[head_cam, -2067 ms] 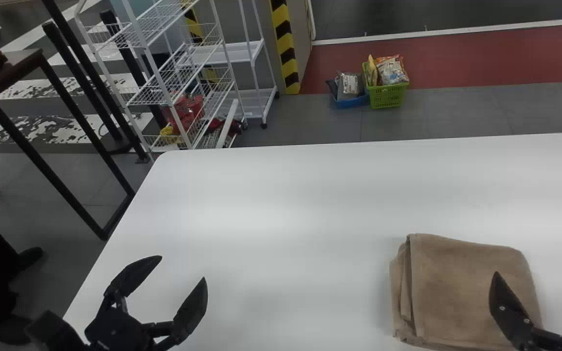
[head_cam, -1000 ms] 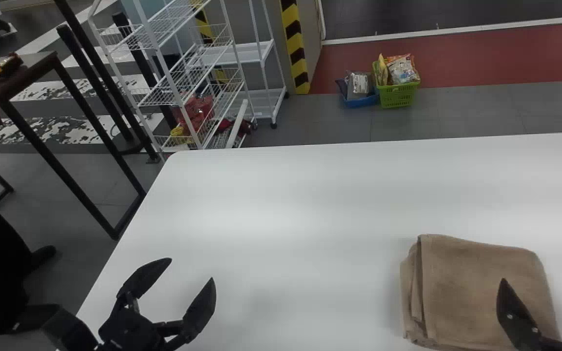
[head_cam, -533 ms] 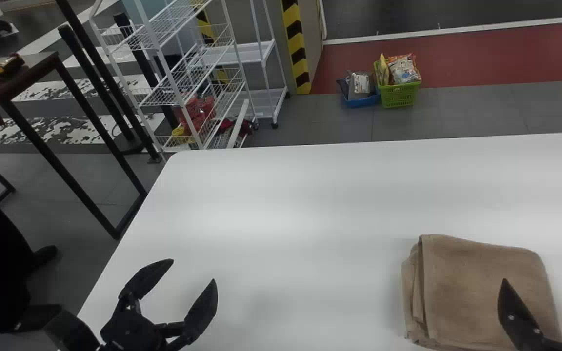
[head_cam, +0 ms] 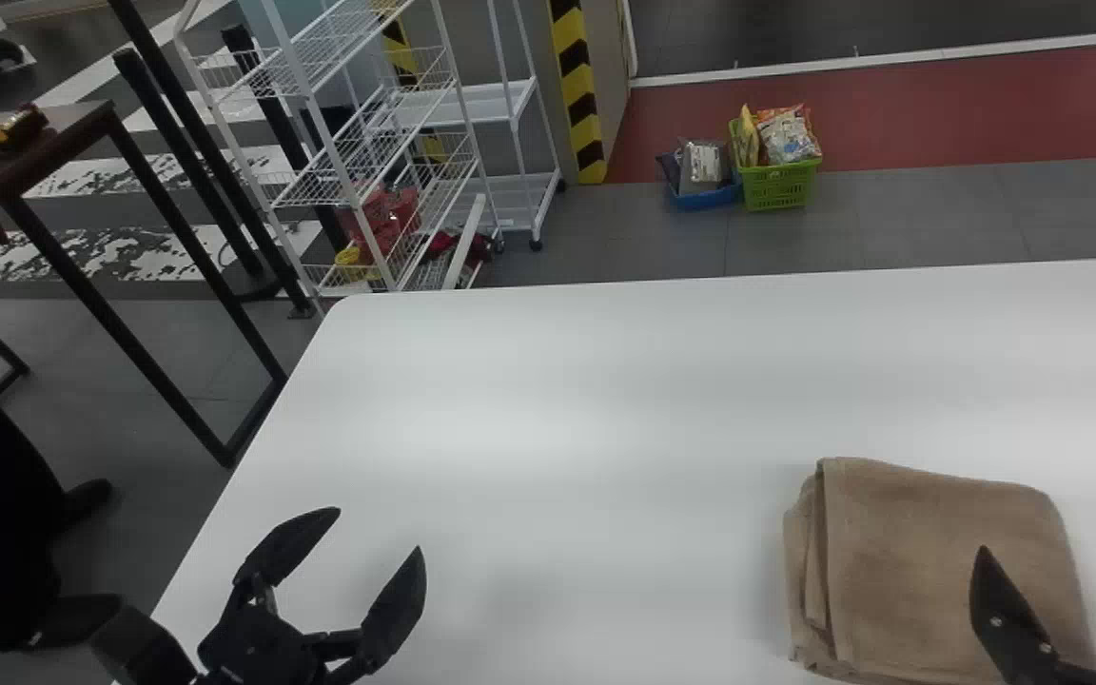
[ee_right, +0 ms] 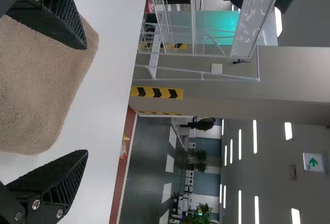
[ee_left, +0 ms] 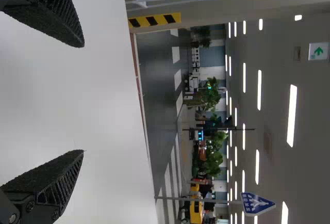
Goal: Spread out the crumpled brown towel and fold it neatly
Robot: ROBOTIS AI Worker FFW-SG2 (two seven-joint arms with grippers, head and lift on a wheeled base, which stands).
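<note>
Towel sat lower right in the head view, folded into a squarish pad, flat on the white table, layered folds stacked along its left side, corners rounded at the top right, and bottom cut off by the frame. And there was the right gripper, far lower right, jaws released and well apart, one finger showing against the towel's right part, the other out by the frame's right edge; couldn't tell if it touched the cloth. R wrist cam backed that up: right gripper w/ both fingers spread, a rounded towel corner visible btwn & past them. Over at lower left, the left gripper hung by the table's near-left part, well apart from the towel, jaws also released, tips wide. Bkgd, quick: wire rack upper left, striped pillar top center, then green basket w/ packets, upper right of center, blue basket just beside it, both on the floor.
</note>
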